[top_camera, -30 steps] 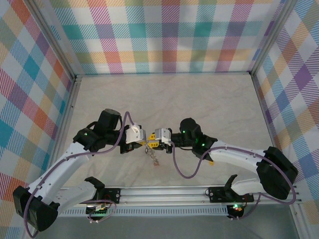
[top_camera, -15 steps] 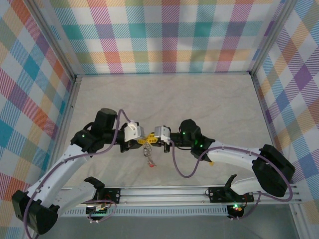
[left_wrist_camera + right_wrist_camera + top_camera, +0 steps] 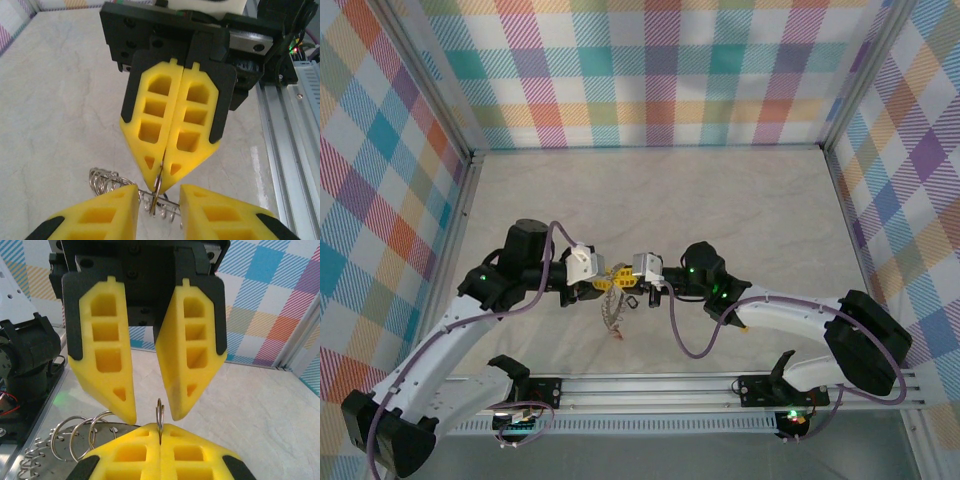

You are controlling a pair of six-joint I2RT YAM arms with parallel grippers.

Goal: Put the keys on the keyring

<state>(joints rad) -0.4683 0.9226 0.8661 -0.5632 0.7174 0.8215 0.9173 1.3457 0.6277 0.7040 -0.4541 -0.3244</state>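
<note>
A large silver keyring [image 3: 159, 412] stands edge-on, pinched in the tips of my right gripper [image 3: 160, 434], which is shut on it. My left gripper [image 3: 159, 212] is open, one fingertip on each side of that ring without touching it. In the top view the two grippers meet tip to tip, left gripper [image 3: 614, 280] against right gripper [image 3: 625, 284], above the table. A bunch of small silver rings [image 3: 105, 180] and metal pieces [image 3: 612, 315] hangs below them. I cannot pick out single keys or tags in the bunch.
The pale marbled tabletop [image 3: 720, 200] lies open behind the arms. Plaid walls close in the back and both sides. An aluminium rail [image 3: 650, 385] runs along the near edge, on the near side of the hanging bunch.
The two grippers still meet at their yellow fingertips. The left wrist has shifted slightly left and back. The hanging bunch has swung a little to the left.
</note>
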